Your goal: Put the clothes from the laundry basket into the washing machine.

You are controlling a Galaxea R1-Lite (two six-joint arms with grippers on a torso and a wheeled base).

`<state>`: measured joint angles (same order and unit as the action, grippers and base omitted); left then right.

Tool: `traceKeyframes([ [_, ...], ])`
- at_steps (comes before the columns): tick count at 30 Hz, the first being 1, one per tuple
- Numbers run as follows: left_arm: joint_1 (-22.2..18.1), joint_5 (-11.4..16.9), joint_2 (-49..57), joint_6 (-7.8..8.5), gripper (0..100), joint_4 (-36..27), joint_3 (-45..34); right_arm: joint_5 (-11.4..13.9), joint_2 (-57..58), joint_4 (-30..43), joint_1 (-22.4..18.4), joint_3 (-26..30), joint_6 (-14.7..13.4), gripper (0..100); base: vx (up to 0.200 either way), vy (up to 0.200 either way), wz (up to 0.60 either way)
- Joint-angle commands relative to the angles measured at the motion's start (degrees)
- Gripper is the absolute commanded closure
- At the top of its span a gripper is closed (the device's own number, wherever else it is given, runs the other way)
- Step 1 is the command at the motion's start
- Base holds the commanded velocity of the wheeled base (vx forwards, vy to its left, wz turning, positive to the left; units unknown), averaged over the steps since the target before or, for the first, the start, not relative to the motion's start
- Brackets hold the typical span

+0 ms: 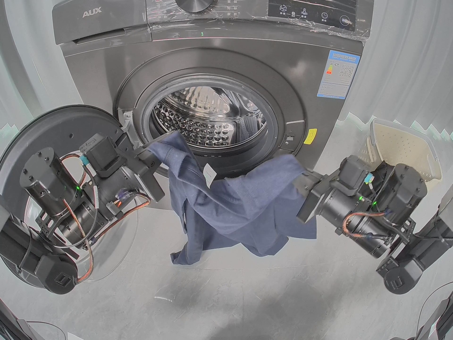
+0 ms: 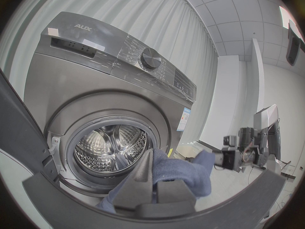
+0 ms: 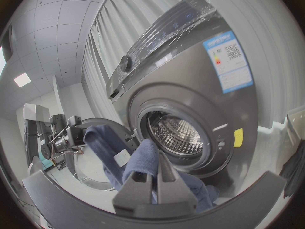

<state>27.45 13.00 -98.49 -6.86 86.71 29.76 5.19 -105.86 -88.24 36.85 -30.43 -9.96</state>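
Grey floor [image 1: 236, 303] — washing machine [image 1: 94, 76], pale curtains [image 1: 410, 48]

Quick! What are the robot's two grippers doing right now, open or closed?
Left gripper: closed, holding one end of the blue shirt.
Right gripper: closed, holding the other end of the same shirt.

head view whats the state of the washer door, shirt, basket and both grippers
washer door, swung fully open
left gripper, shut on the shirt
right gripper, shut on the shirt
shirt, held up between both grippers, not in the drum
basket, standing beside the washer
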Motion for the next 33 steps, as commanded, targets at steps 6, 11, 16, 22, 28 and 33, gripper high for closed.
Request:
traceKeyframes([
  [6,2.34,-2.18,-1.00,-0.26,100,0.21,4.43,-2.29,-9.63,0.08,5.42,1.42,-1.11,0,0.000,0.000,0.00],
  [11,3.13,-2.18,-0.48,-0.34,100,0.48,5.05,-2.20,-14.20,0.08,5.60,2.92,-0.41,0,0.000,0.000,0.00],
  [16,4.10,-2.10,0.84,-0.34,100,0.48,4.87,-2.03,-19.91,0.08,5.51,-1.30,-0.32,0,0.000,0.000,0.00],
  [22,5.15,-2.10,1.63,-0.34,100,0.56,4.61,-1.94,-26.50,0.08,5.51,-7.72,-0.24,0,0.000,0.000,0.00],
  [28,5.59,-2.01,2.60,-0.26,100,0.48,4.34,-0.45,-29.93,0.08,4.72,-14.22,0.47,0,0.000,0.000,0.00],
  [33,5.86,-2.01,3.04,-0.26,100,0.48,4.43,-0.45,-31.42,0.08,4.54,-16.77,0.47,0,0.000,0.000,0.00],
])
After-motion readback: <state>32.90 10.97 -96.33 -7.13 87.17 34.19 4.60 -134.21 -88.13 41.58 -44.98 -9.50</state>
